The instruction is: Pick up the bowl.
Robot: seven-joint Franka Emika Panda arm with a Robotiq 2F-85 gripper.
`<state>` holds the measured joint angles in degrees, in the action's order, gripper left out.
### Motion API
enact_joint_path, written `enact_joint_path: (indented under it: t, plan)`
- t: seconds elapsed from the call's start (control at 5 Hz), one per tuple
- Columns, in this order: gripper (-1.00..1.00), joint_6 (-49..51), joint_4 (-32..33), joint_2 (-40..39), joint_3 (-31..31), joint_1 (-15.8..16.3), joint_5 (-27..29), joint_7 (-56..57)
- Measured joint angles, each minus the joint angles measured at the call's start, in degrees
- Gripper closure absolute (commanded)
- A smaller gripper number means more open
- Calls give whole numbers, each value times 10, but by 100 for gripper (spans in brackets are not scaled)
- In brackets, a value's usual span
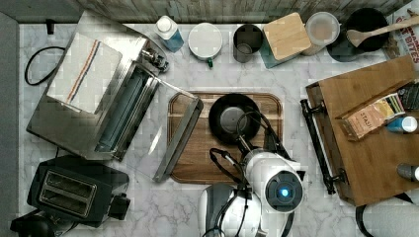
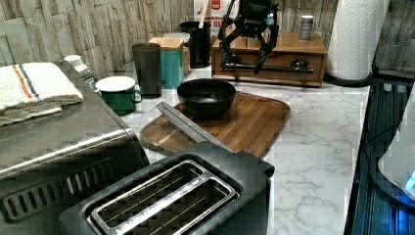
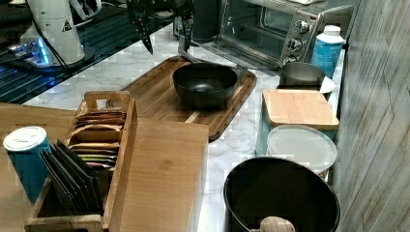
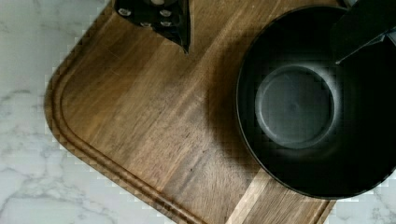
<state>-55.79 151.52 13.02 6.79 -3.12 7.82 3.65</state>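
Your bowl (image 1: 233, 118) is sitting upright on the wooden board (image 1: 197, 158), toward the board's 1 o'clock corner in the top view. It is empty, showing its grey flat bottom. Your gripper (image 2: 246, 49) is hanging in the air with its jaws spread wide and nothing between them. In the left view it is hovering at about 1 o'clock from the bowl, well above it, and touching nothing. In the wrist view, one finger (image 4: 159, 18) is standing over bare board and the other over the bowl's rim. The open oven door (image 1: 180, 136) is lying along the board's 9 o'clock edge in the top view. A toaster (image 1: 69, 192) is sitting at 8 o'clock from the board, and a wooden box (image 1: 365, 143) at 3 o'clock.
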Motion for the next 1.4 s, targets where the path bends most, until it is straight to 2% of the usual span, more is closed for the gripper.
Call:
enact_joint_path:
  t: [0.2,0.4,0.8,1.2,1.4]
  plan:
    - [-100,-8,1,-36,10,6,4,0]
    - [-100,-6,3,-57,15,-1,13,0]
    - [-100,-87,1,-84,19,-4,25,0]
    - [-100,-91,-2,-124,21,4,49,44]
    - [100,-100,-2,-144,16,10,50,44]
